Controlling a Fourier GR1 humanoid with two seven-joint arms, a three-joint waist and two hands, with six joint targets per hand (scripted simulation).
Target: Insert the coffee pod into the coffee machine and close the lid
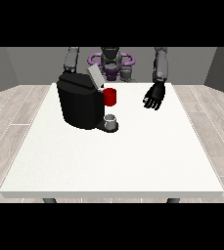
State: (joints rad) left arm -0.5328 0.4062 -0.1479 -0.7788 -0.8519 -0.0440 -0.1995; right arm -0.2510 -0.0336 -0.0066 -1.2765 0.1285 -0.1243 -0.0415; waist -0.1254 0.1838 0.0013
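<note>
Near table's [133, 161] far edge, coffee machine [79, 105] lid [95, 76] is up, pod not inserted yet; hand at view's right [154, 97] w/ relaxed fingers, holding nothing.

Grey arms, black robot hand [154, 96], seemingly purple torso ring

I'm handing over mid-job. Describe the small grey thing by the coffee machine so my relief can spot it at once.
Find the black coffee machine on the white table, towards the view's left. At its base, on the side facing the hand at the view's right, stands a small grey thing. It sits below a red thing at the machine, and is lower and paler.
</note>
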